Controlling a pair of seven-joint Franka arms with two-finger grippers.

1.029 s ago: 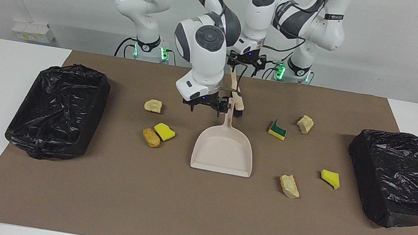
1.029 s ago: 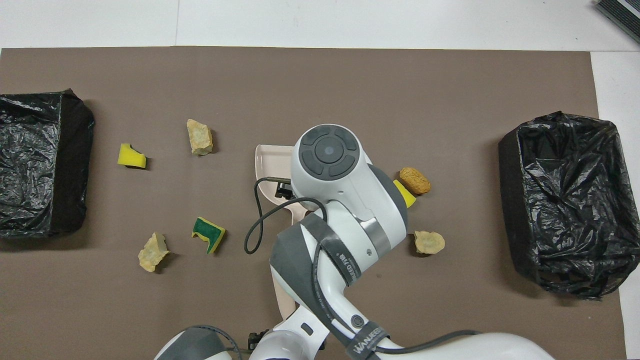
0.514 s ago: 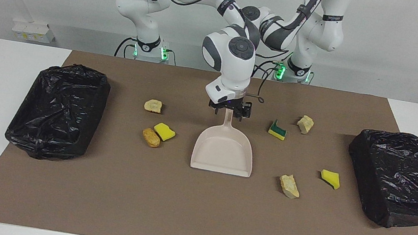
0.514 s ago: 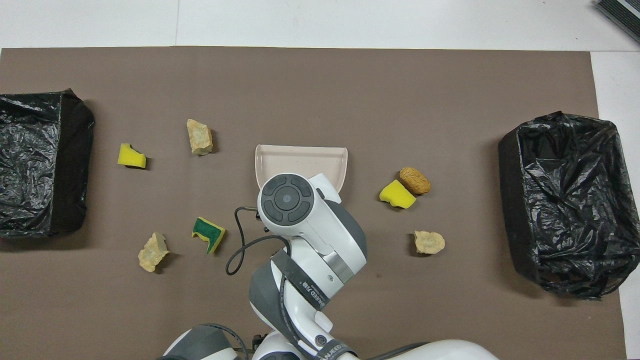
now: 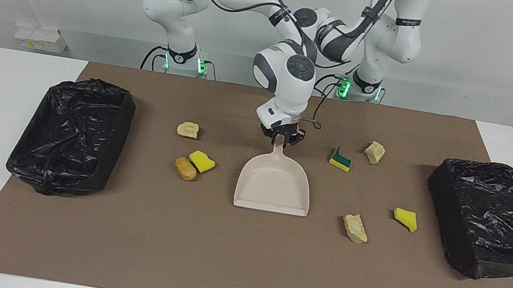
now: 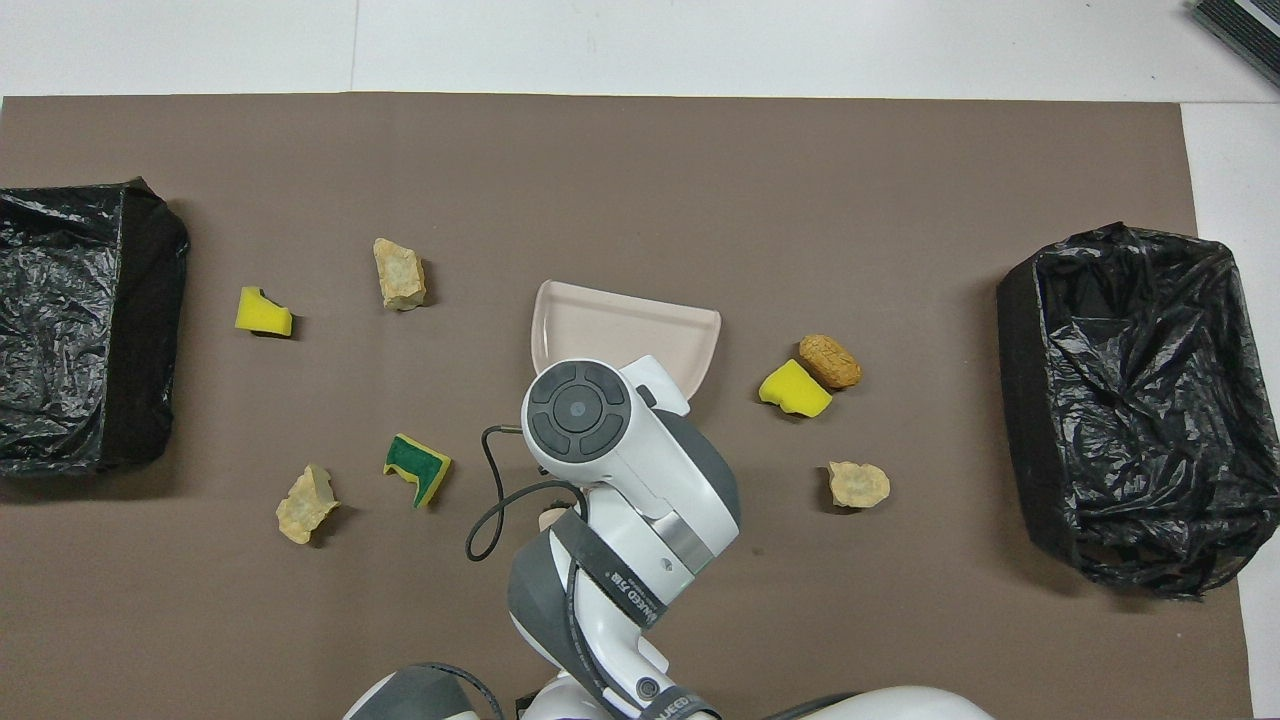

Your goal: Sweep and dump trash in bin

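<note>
1. Right gripper (image 5: pixel 281 138) is clamped on the dustpan (image 5: pixel 274 183) handle.
2. Left gripper is hidden behind the right arm; grip unknown.
3. Trash: sponge (image 5: pixel 201 161) and lump (image 5: pixel 185 168) toward the right arm's end of the table, green sponge (image 5: pixel 340 160) toward the left arm's.

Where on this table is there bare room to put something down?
Most room: the brown mat's wide strip farther from the robots than the dustpan, running between the two black bins. Also the bare mat nearer the robots, toward either end. Crowded: the middle, where scraps flank the dustpan and the right gripper clamps its handle.
</note>
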